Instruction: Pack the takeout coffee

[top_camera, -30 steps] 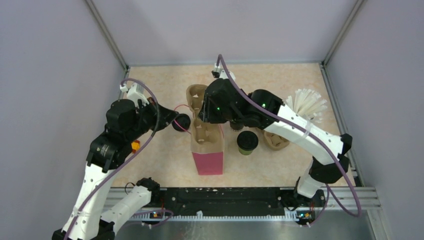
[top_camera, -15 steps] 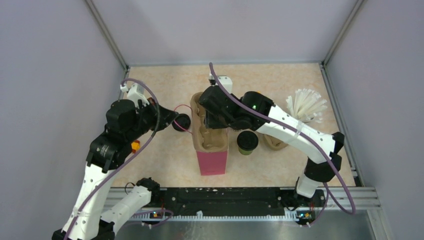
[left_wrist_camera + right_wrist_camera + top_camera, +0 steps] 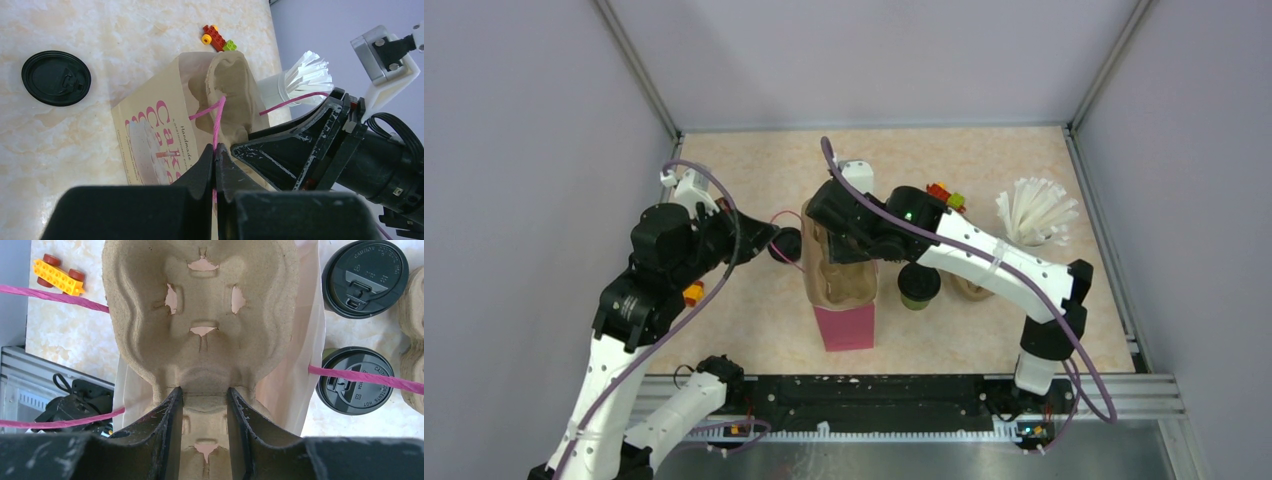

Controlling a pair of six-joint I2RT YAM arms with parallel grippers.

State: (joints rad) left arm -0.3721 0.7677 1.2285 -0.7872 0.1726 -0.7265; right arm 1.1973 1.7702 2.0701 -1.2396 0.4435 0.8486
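Two takeout coffee cups [image 3: 364, 277] [image 3: 357, 380], green with black lids, stand on the table right of the bag; only one coffee cup [image 3: 919, 285] shows from above. The pink paper bag [image 3: 844, 325] stands upright with the brown pulp cup carrier [image 3: 202, 315] partly inside its mouth. My right gripper [image 3: 204, 400] is shut on the carrier's centre ridge, above the bag [image 3: 292, 390]. Left of the bag [image 3: 150, 135], my left gripper [image 3: 216, 150] is shut on its pink string handle [image 3: 217, 117], pulling it sideways.
Another black lid [image 3: 56, 78] sits on the table left of the bag. A second pulp carrier [image 3: 976, 290] lies right of the cups. A cup of white straws [image 3: 1034, 210] stands at the back right. Toy bricks [image 3: 944, 193] [image 3: 57, 276] lie loose.
My right arm has moved down with the carrier, which now sits deeper in the bag's mouth. The left gripper has kept its hold on the handle.
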